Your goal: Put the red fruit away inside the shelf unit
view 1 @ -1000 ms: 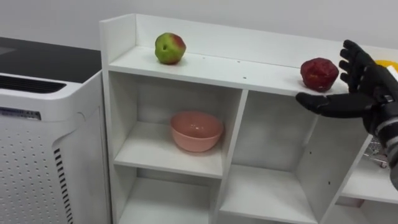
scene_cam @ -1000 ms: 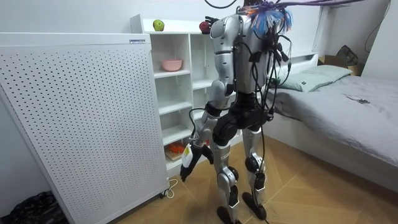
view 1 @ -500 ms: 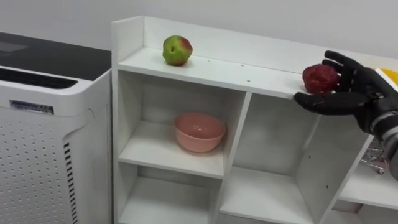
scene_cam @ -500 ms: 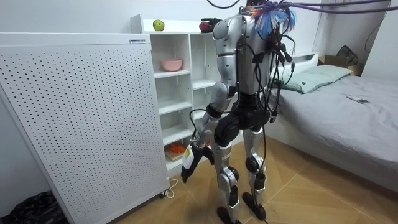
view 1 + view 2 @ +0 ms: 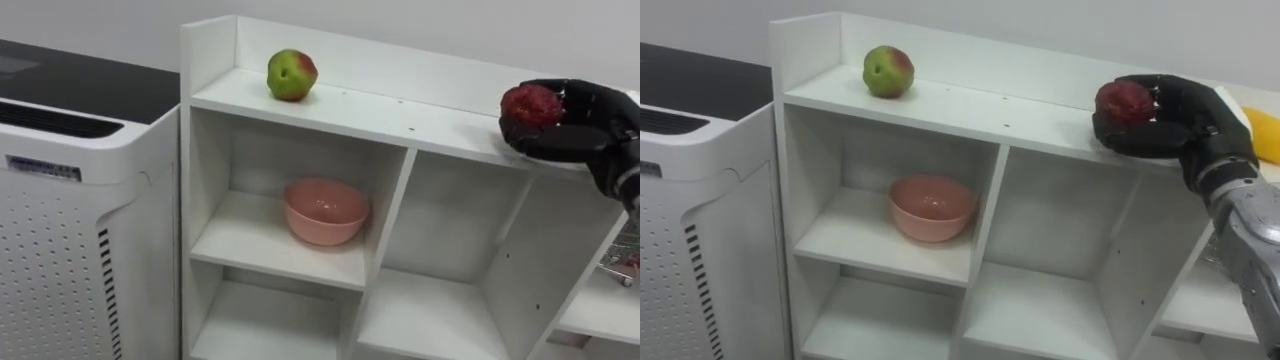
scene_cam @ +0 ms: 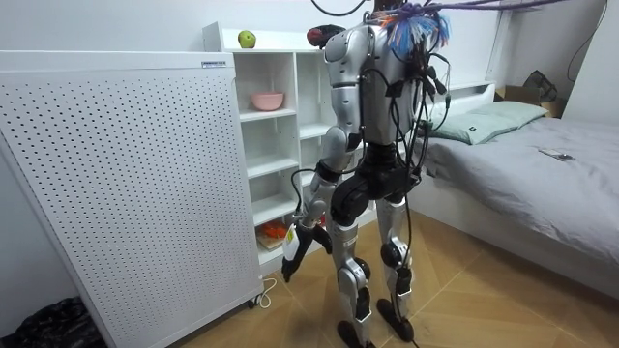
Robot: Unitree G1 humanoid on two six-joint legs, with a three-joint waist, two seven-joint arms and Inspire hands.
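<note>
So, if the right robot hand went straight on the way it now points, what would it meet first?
The right robot hand curls round the red fruit on the closet top, so that comes first. Beyond it, probably the low back board; depth is unclear.

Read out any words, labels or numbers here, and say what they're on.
Dark label on the white appliance, near the top of its front: print too small and blurred to read.
No readable print on the shelf unit, pink bowl, green apple or red fruit.
</note>
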